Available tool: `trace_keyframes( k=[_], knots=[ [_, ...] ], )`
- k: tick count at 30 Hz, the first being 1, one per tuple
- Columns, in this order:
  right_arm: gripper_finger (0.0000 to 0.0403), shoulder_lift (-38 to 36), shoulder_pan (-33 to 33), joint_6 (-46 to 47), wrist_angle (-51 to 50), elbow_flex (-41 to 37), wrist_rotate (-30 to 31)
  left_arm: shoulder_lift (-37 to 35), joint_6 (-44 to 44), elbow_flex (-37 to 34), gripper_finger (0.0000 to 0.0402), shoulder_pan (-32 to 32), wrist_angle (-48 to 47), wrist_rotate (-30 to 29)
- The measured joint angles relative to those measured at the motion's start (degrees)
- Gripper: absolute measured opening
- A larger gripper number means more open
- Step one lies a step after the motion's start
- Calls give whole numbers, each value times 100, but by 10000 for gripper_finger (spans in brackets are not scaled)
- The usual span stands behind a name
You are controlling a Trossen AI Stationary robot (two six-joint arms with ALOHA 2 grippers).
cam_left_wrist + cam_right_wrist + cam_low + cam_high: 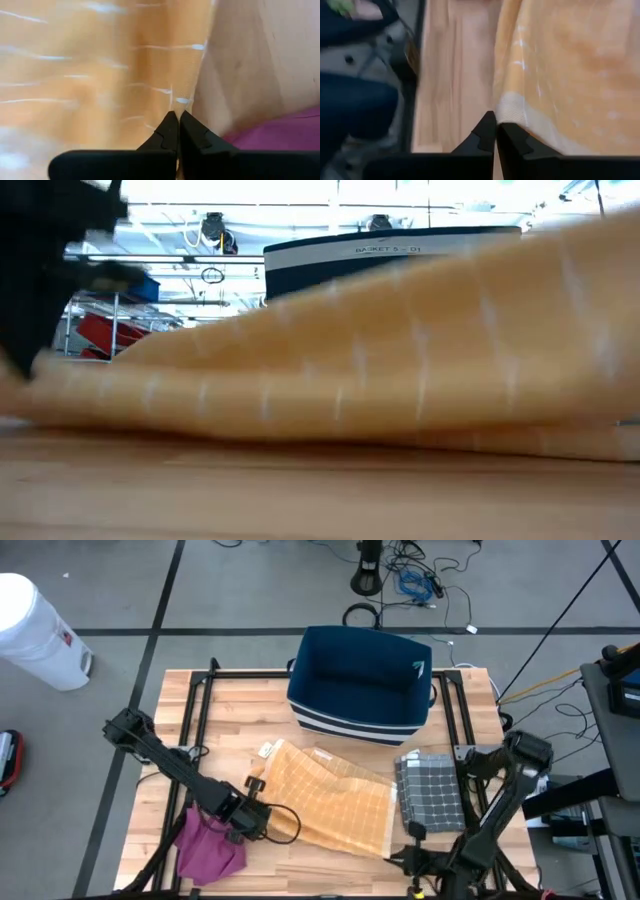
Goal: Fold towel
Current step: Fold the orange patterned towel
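— Since the orange checked cloth towel (335, 798) lies mostly spread across the middle of the wooden slatted table (230, 710), would you call the fold begun?
— Barely, I'd judge. It looks rumpled and partly doubled near its far left edge, but no clean fold shows yet.
— Where are the grippers?
— The left gripper (268, 821) sits at the towel's near left edge with its fingertips pressed together, pinching a bit of the hem in its wrist view (176, 116). The right gripper (404, 858) is at the near right corner, jaws closed; whether cloth is caught between them I cannot tell.
— And what else is on the table?
— A grey checked folded cloth (430, 790) just right of the towel, a crumpled purple cloth (208, 845) at the near left, and a dark blue fabric basket (360, 685) at the far side.
— So what remains?
— Lifting the near edge over and laying it flat, probably more than once.
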Motion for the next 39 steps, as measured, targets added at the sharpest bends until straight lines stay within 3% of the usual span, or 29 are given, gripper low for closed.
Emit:
trace_keyframes(
  k=[7, 12, 17, 23, 28, 34, 39],
  knots=[
    [1, -1266, 187, -729, -384, 2, 837, -811, 152, 1120, 0, -225, -1228, -1555],
    [0, -1928, 187, -1568, -409, 2, 1016, -1402, 182, 1749, 0, -447, -1899, -2892],
    [0, -2459, 187, -2626, -131, 2, 1027, -1822, 583, 2268, 0, -614, -1910, -4010],
    [0, -2973, 187, -3928, 526, 2, 1209, -2000, 1333, 2633, 0, -630, -1538, -4391],
    [0, -3266, 183, -4648, 745, 4, 1844, -2028, 1974, 2642, 0, -463, -1174, -4565],
    [0, -3639, 119, -4865, 730, 4, 2546, -2028, 2403, 2642, 0, 214, -887, -4845],
    [0, -3916, 119, -5379, 801, 4, 2858, -2021, 3248, 2642, 0, 956, -20, -4851]
  ],
)
